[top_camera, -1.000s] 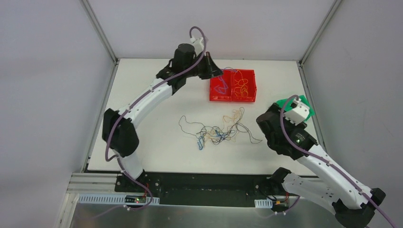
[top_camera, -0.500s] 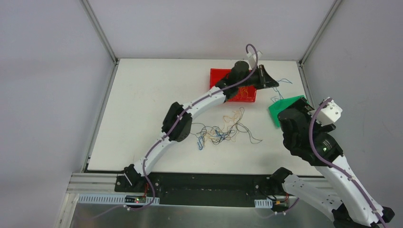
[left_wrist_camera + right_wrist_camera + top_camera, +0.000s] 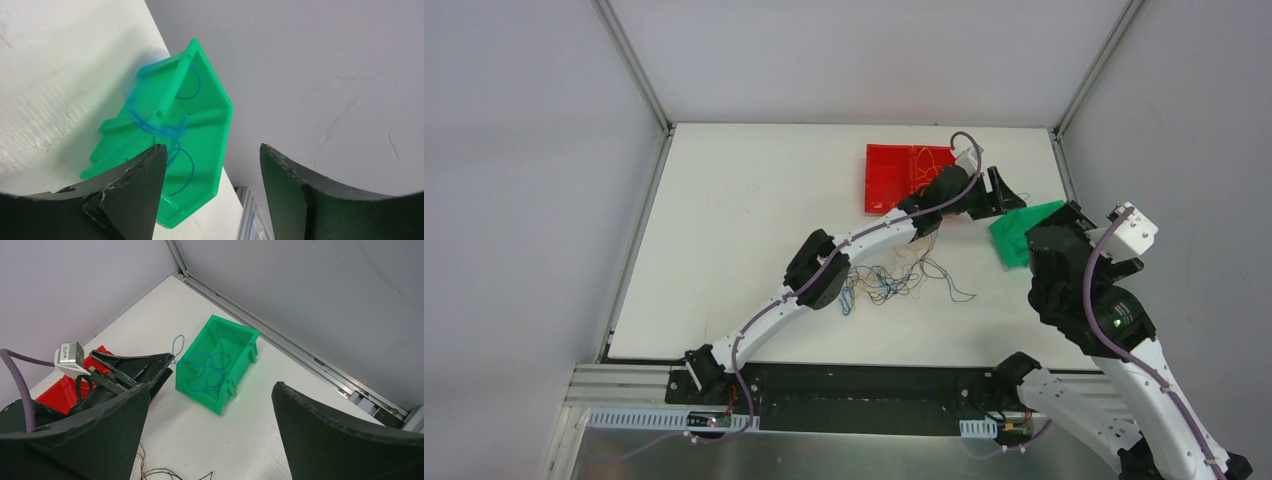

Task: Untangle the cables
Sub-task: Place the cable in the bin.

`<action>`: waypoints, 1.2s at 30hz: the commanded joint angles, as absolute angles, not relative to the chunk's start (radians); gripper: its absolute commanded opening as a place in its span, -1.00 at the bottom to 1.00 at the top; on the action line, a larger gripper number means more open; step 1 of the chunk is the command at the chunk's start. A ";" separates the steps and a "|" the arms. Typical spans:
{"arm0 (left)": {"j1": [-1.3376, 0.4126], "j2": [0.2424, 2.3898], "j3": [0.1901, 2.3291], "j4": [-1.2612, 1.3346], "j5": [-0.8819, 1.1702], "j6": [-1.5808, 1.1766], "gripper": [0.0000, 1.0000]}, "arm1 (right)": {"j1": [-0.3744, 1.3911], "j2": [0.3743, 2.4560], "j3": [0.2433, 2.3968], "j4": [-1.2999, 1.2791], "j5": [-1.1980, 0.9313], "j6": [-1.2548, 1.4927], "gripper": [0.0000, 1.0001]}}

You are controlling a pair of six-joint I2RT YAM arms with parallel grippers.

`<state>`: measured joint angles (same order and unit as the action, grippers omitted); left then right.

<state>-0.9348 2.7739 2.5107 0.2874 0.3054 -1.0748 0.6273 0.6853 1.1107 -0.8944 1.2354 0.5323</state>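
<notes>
The cables lie in three places. A knotted clump of dark, blue and orange cables sits mid-table, its dark ends showing in the right wrist view. Thin blue cables curl loosely inside the green bin, one loop hanging over its rim. Yellow cables rest in the red bin. My left gripper hovers at the green bin's left edge, open, with nothing between its fingers. My right gripper stands open and bare above the table near the green bin.
The left arm stretches diagonally over the table and crosses above the clump. The green bin sits close to the right wall and metal frame rail. The right arm rises at the right edge.
The left arm swung from the red bin to the green bin with a blue cable, then opened; the blue cable now lies in the green bin. The right arm drew back to the right.
</notes>
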 commanded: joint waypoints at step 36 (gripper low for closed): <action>-0.739 0.874 0.970 -0.395 -0.031 -0.409 0.76 | -0.029 1.690 1.591 -0.899 0.401 0.605 0.76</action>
